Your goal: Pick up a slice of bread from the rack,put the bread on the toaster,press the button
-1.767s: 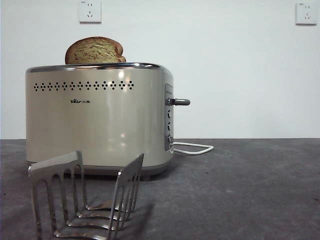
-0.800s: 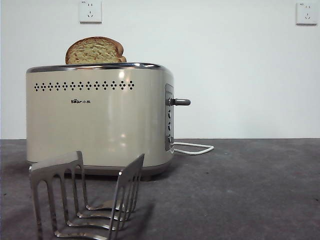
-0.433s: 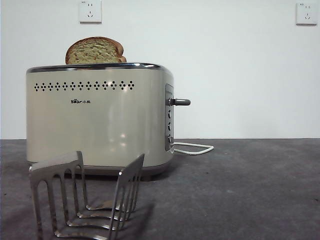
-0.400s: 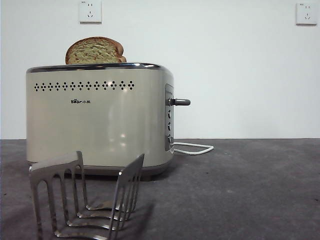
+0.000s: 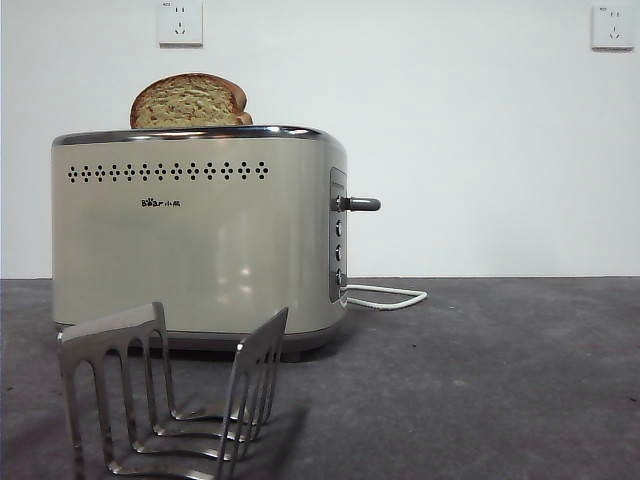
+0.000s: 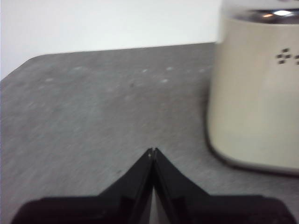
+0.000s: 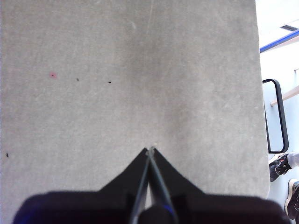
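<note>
Both grippers are pinched shut on nothing: the left gripper (image 6: pixel 153 150) hangs low over bare table close beside the toaster's (image 6: pixel 254 93) rounded end, and the right gripper (image 7: pixel 150 149) waits over open grey table (image 7: pixel 117 84) with nothing of the task near it.

From the front, the slice of bread (image 5: pixel 188 101) stands upright in the toaster's (image 5: pixel 190 240) top, its domed crust and speckled crumb showing well above the chrome rim. That high stance suggests it sits in a slot with the carriage unlowered. The button (image 5: pixel 362 204), a grey lever on the end panel, juts out sideways near the top of its travel, so pressing it looks like the step left. The rack (image 5: pixel 170 390) stands in front of the toaster with its slots holding no bread.

A small dark logo (image 5: pixel 160 203) on the toaster's face appears to read "Bear", followed by characters too small to make out. A white cord (image 5: pixel 390 296) trails behind, and two wall sockets (image 5: pixel 180 22) sit high on the wall.
</note>
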### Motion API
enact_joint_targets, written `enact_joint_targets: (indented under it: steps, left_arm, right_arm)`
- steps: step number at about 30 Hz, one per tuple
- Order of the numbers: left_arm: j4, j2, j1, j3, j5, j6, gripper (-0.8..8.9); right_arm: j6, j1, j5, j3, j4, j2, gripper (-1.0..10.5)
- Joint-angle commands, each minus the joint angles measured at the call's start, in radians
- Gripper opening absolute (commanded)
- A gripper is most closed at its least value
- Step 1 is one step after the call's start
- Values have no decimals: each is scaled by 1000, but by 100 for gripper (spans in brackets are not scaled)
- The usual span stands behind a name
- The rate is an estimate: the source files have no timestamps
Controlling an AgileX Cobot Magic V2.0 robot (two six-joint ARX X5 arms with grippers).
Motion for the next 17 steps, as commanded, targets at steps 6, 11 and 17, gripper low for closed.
enact_joint_targets:
  steps: [6,11,17]
  left_arm:
    - [-98,-82,-1,-10,38,12,-3]
    - [-201,-162,0,-10,38,13,-3]
    - [-200,-198,14,-10,23,17,-3]
  right_arm:
    - [0,0,4,0,5,2,0]
    - [0,0,4,0,6,2,0]
    - [0,0,4,0,5,2,0]
